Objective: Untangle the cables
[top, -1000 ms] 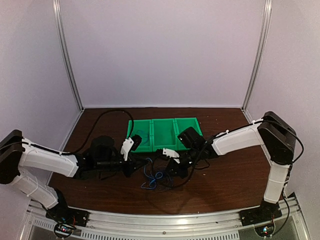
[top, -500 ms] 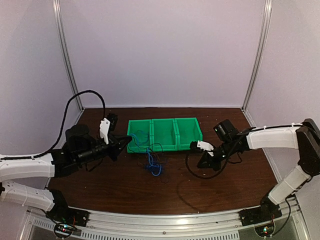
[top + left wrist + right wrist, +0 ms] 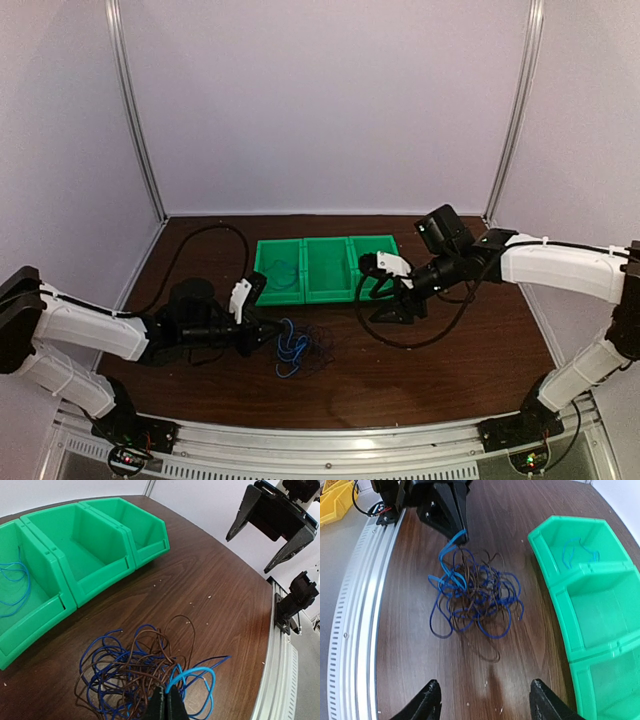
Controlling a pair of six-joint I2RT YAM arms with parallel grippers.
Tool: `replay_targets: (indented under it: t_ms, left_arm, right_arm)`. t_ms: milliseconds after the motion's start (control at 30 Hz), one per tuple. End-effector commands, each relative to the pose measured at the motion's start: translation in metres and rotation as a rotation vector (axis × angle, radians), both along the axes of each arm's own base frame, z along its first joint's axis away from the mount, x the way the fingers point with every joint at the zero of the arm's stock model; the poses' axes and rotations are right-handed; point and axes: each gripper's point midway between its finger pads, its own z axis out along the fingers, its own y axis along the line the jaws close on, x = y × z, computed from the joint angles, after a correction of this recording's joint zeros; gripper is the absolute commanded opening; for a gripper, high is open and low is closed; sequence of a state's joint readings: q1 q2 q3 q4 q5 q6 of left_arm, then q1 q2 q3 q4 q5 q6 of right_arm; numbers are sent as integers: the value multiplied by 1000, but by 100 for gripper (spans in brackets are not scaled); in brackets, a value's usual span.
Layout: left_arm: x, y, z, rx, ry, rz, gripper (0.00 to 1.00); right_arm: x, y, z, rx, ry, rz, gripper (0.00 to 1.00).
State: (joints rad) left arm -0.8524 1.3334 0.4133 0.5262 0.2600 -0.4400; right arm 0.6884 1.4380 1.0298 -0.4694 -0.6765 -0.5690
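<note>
Thin blue and dark-brown cables (image 3: 297, 346) lie tangled on the surface (image 3: 450, 370) toward its near edge, before the green plastic bin (image 3: 327, 241) — left tool (image 3: 166, 702) pinched shut on a light-blue strand (image 3: 192, 670), right tool (image 3: 484, 687) wide open — empty.

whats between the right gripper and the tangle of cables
Only bare brown tabletop, seen in the right wrist view: the open right gripper faces the cable tangle across it.

The left arm (image 3: 95, 325) reaches low toward the middle, its left gripper (image 3: 166, 702) pinched closed on the cables (image 3: 135, 675). The right arm (image 3: 555, 265) stretches leftward, and the right gripper (image 3: 486, 702) has its fingers wide apart.
</note>
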Motion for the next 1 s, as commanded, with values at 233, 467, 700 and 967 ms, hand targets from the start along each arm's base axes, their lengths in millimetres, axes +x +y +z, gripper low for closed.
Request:
replay_targets:
  t_ms: [233,467,700,967]
  left_arm:
    - [-8,-38,47,-281,0,-79,0]
    - [-9,-49,53,-317,5,-103,0]
    - [-8,-56,49,-304,12,-121,0]
    - [-10,-55,50,-309,9,-119,0]
  right_arm:
    - [-16,96,17,174,201,95,64]
    - [-17,108,26,237,286,93,61]
    - [-22,119,16,229,369,84,60]
    - [-18,125,5,199,392,50,41]
